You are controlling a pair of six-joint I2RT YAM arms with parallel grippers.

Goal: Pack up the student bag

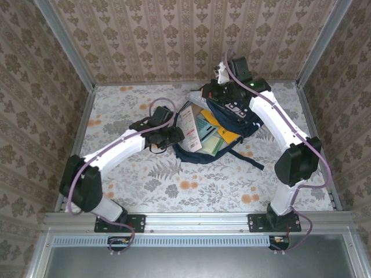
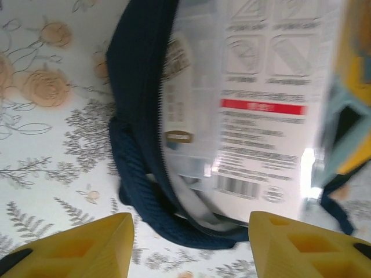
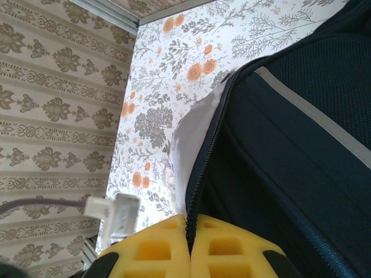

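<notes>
student bag (image 1: 188, 155) lies flat mid-table on the floral table cover (image 1: 174, 191), between my two arms, unzipped and gaping on its left side. Contents seen from above: a white pack (image 1: 190, 128) against the left rim, then a green book (image 1: 210, 139), then something yellow (image 1: 229, 136) I can't identify.

My left pincer (image 2: 191, 217): jaws well apart, nothing between them. Its yellow fingers (image 2: 87, 249) hang over the table cover just off the bag's left rim, and I see no contact with it. Straight ahead is the white pack, with a red bar, small print and a barcode at its lower end, tucked in behind the navy zip edge. The right side of that wrist view is blurred, so no detail there.

My right pincer (image 3: 189, 226): jaws closed flush, pinching the bag's zip edge (image 3: 200, 168). The teeth run straight into the seam between the pads. It sits at the bag's far edge. Pale grey lining (image 3: 194, 136) shows beside the zip, and a grey stripe (image 3: 313, 116) crosses the navy panel.
</notes>
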